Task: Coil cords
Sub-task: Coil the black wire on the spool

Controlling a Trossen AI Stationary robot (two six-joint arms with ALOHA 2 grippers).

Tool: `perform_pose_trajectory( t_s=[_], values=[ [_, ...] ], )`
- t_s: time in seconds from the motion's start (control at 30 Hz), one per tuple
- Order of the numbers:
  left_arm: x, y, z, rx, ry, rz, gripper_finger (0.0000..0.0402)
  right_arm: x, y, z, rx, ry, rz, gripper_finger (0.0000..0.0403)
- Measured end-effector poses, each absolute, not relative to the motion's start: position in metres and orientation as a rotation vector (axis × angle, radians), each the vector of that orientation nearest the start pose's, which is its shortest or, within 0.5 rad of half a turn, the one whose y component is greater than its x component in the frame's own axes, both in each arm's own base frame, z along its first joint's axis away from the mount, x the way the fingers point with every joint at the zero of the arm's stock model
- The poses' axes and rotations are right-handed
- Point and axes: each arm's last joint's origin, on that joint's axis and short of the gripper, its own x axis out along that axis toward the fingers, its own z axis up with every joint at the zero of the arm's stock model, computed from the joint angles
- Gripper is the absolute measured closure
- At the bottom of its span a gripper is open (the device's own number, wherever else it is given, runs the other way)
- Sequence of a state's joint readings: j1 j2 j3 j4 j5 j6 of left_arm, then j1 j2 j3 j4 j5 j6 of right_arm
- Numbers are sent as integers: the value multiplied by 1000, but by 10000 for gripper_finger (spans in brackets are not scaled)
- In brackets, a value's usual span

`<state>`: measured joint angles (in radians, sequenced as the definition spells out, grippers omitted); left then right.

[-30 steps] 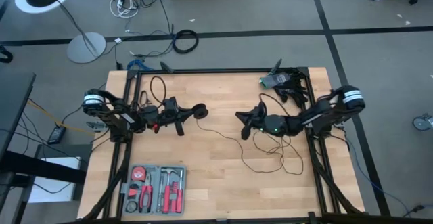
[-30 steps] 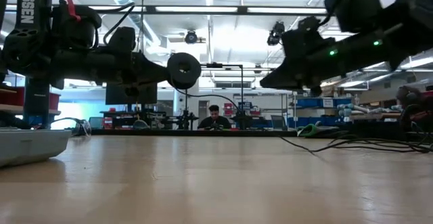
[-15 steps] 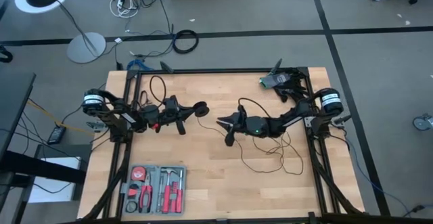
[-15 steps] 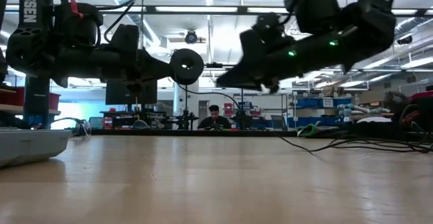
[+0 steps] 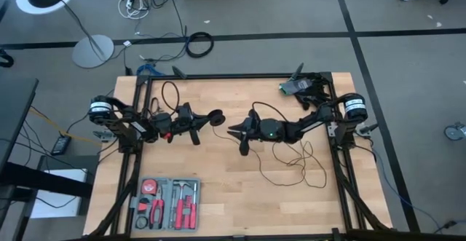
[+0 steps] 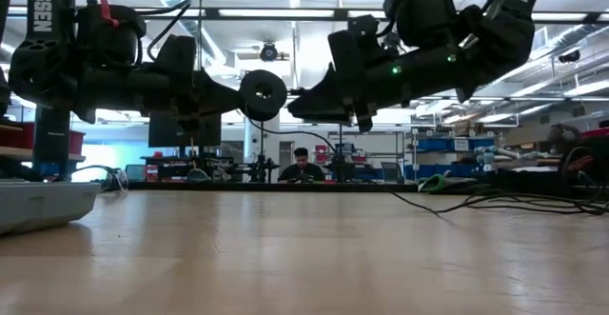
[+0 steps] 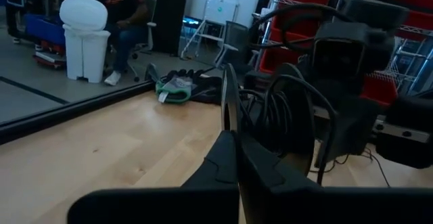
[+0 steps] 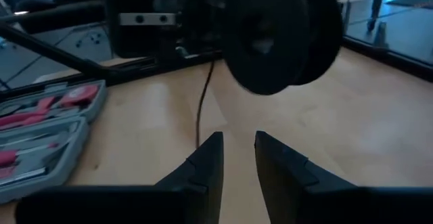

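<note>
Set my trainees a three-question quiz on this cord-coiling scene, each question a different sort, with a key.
1. True or false: the spool lies on the table.
2. Which gripper is open and empty? A) left gripper B) right gripper
3. Fill in: the wire's loose loops lie on the robot's ___ side of the table.

Key: 1 false, the left gripper holds it above the table. 2 B. 3 right.
</note>
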<state>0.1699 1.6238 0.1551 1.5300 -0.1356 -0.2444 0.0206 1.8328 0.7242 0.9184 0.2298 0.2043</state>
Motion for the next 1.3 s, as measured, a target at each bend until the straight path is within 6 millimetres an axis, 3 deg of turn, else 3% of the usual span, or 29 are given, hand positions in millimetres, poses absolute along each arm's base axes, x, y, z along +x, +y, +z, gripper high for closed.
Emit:
perform_pose_trajectory(
  t_s=[1.3],
  values=[
    [211,39,135,-184,-83,257,401,347,4,147,163,201,-219,309]
  ],
)
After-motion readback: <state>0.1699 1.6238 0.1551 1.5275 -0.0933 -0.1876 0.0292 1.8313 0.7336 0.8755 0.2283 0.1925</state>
